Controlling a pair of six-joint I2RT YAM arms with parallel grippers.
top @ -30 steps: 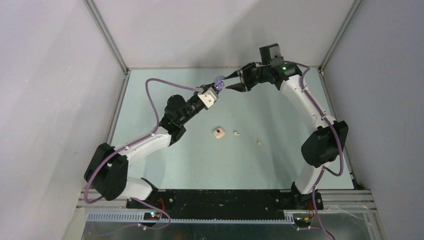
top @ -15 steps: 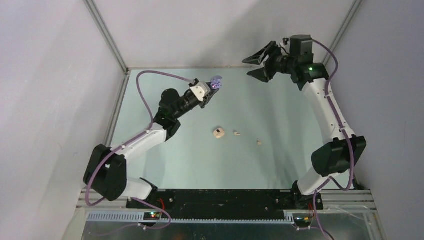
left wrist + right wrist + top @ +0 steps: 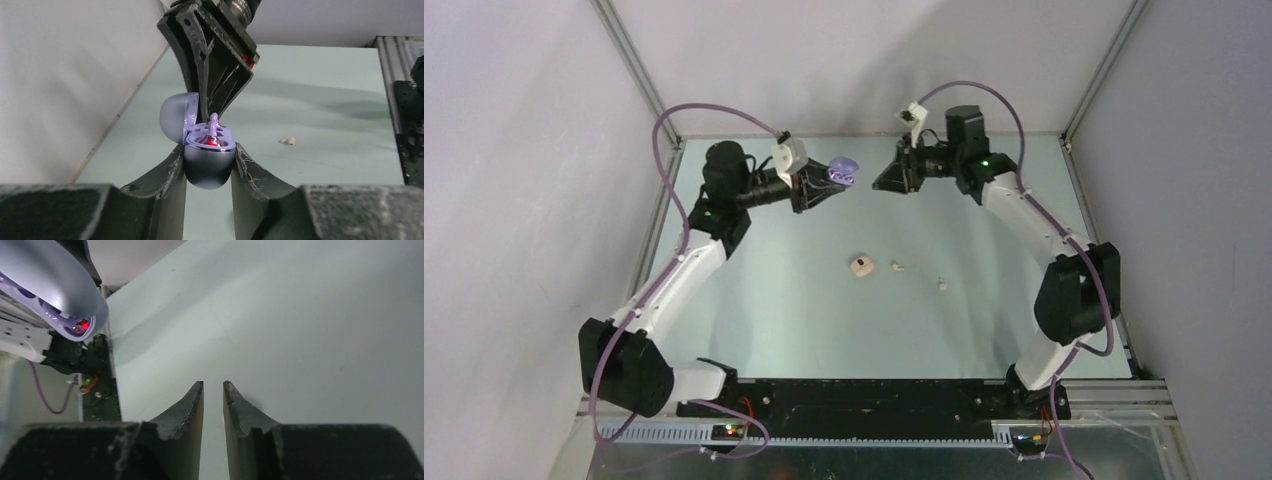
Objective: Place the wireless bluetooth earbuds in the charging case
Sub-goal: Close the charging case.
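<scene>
Currently logged for you: the charging case (image 3: 208, 172), lid open, is clamped by its lower shell in the left gripper (image 3: 208, 150) and raised above the table (image 3: 754, 300). A lavender earbud (image 3: 214, 124) stands proud in its well, and loose white earbuds (image 3: 898, 267) lie on the table well away. The right gripper (image 3: 213, 387) is empty, jaws parted only a sliver, near the case. Risk: an off-centre press could flick the unseated bud out, or twist the rounded shell in its pinch.
</scene>
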